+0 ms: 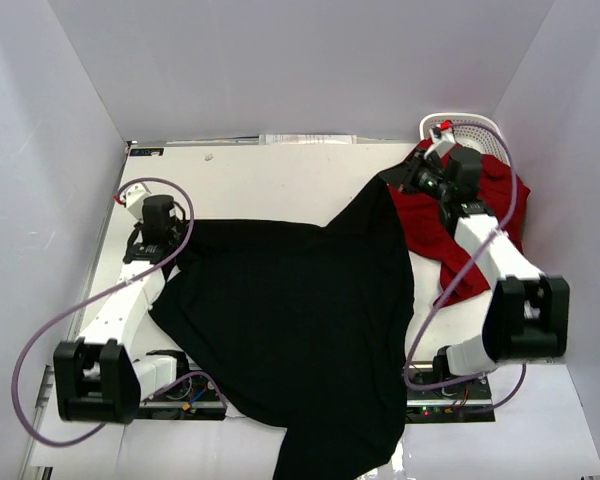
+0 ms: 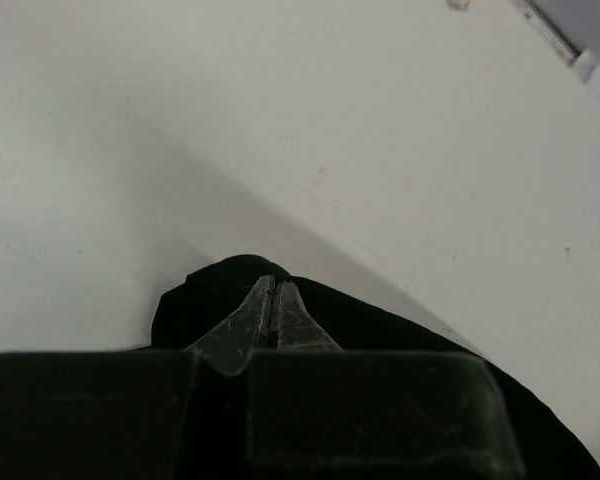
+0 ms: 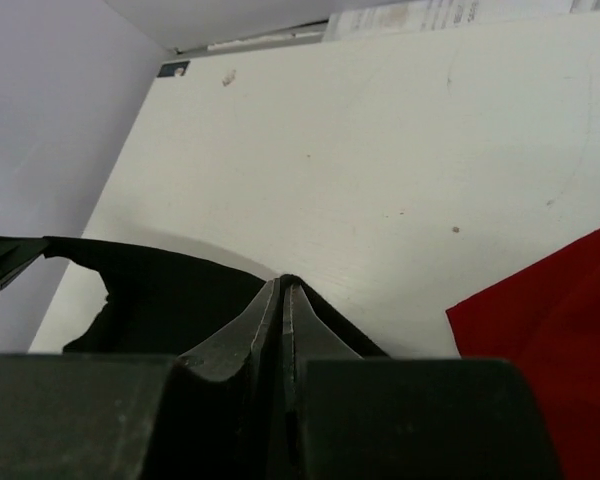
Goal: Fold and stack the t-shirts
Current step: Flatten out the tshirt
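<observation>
While the black t-shirt (image 1: 300, 320) lies spread over the middle of the table (image 1: 270, 180), our left gripper (image 2: 273, 292) is clamped on its nine-o'clock corner and our right gripper (image 3: 283, 290) pinches its one-o'clock corner. We see the red t-shirt (image 1: 425, 235) bunched at two o'clock.

Bright, even light is flooding the table (image 1: 280, 180); a soft, perhaps blurred shadow is trailing the black shirt (image 2: 195, 300).
</observation>
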